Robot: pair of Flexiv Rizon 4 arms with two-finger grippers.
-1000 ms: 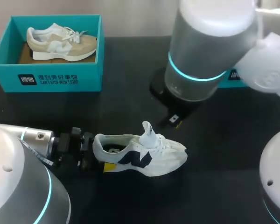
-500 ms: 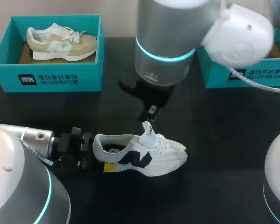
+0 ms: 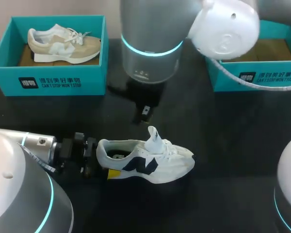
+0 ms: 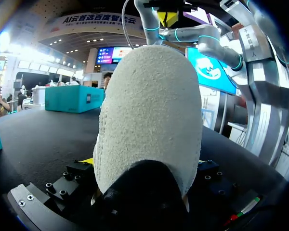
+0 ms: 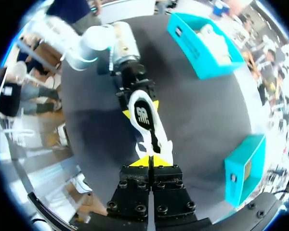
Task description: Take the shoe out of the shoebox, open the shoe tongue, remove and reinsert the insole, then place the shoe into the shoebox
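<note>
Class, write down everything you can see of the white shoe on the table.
The white shoe stands on its sole on the black table, toe toward the robot's right. It looks like fabric, with a dark letter on its side, white laces and a raised tongue. The left hand grips its heel.

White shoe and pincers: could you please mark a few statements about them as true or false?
1. The white shoe lies on the table. True.
2. The left pincer grips the shoe at its toe. False: it grips the heel.
3. The right pincer is shut and holds nothing. True.
4. The left teal box is empty. False: a beige shoe lies in it.
</note>
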